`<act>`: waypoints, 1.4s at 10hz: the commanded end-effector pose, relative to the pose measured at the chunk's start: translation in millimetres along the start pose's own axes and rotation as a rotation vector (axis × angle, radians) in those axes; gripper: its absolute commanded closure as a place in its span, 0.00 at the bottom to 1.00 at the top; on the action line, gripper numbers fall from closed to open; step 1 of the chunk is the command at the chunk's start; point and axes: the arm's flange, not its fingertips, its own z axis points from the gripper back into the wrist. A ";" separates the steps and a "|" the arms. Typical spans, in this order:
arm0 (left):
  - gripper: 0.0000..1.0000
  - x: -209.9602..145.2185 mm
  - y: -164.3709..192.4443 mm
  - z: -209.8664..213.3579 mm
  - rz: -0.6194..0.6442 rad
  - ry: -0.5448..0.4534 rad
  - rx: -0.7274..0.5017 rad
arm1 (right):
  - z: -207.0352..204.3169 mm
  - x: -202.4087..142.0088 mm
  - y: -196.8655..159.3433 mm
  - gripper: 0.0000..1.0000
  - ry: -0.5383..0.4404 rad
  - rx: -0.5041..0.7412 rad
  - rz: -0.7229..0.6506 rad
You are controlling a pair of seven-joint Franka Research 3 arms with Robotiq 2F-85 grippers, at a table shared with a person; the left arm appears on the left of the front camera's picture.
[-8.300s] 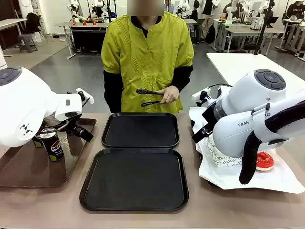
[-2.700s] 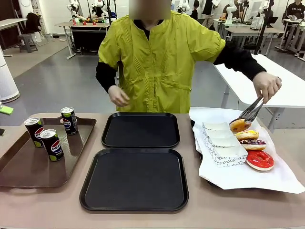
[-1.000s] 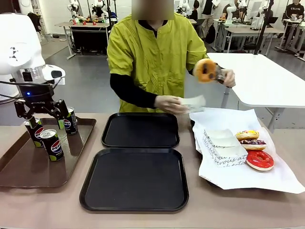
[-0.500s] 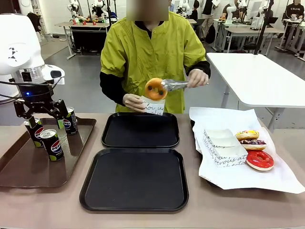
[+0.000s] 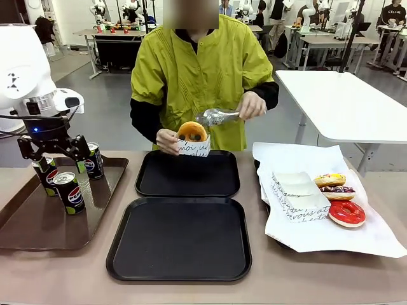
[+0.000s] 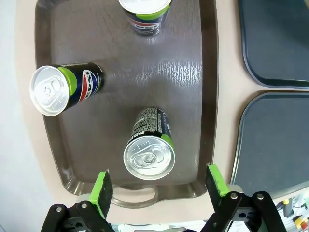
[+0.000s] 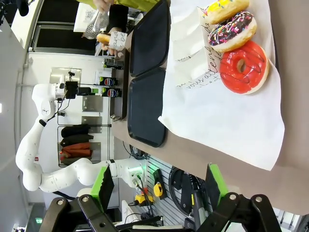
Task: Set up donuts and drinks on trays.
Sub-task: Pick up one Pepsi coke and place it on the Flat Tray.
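Three black drinks cans point(image 5: 68, 190) stand on a brown tray point(image 5: 38, 222) at the left. My left gripper point(image 5: 55, 155) hangs open just above them. In the left wrist view the gripper point(image 6: 158, 186) is open, and the nearest can point(image 6: 148, 153) sits just ahead of its jaws. The two black trays point(image 5: 187, 173) point(image 5: 179, 238) lie bare at the table's middle. Above the far tray the person holds a golden donut point(image 5: 192, 131) in a paper sleeve, with tongs point(image 5: 216, 116) beside it. My right gripper point(image 7: 158, 183) is open, tilted, with the donuts point(image 7: 244, 66) ahead of it on white paper.
Three iced donuts point(image 5: 346, 213) and a stack of printed paper sleeves point(image 5: 296, 194) lie on white paper point(image 5: 375, 238) at the table's right. The person stands at the far edge behind the far tray. A white table point(image 5: 343, 101) stands beyond on the right.
The person has lowered the donut with the tongs into the paper sleeve and drawn both hands closer over the far tray. My left gripper has stayed above the cans.
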 end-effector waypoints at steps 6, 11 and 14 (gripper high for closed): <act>0.00 -4.9 -1.8 -31.3 -0.005 -0.083 0.018 | -0.4 1.5 -0.8 0.00 -0.008 0.021 0.018; 0.00 3.9 15.9 -43.7 0.041 -0.067 0.033 | -0.4 1.5 -0.8 0.00 -0.008 0.021 0.018; 0.00 6.7 15.3 -58.2 0.015 -0.028 -0.006 | -0.4 1.5 -0.8 0.00 -0.008 0.021 0.018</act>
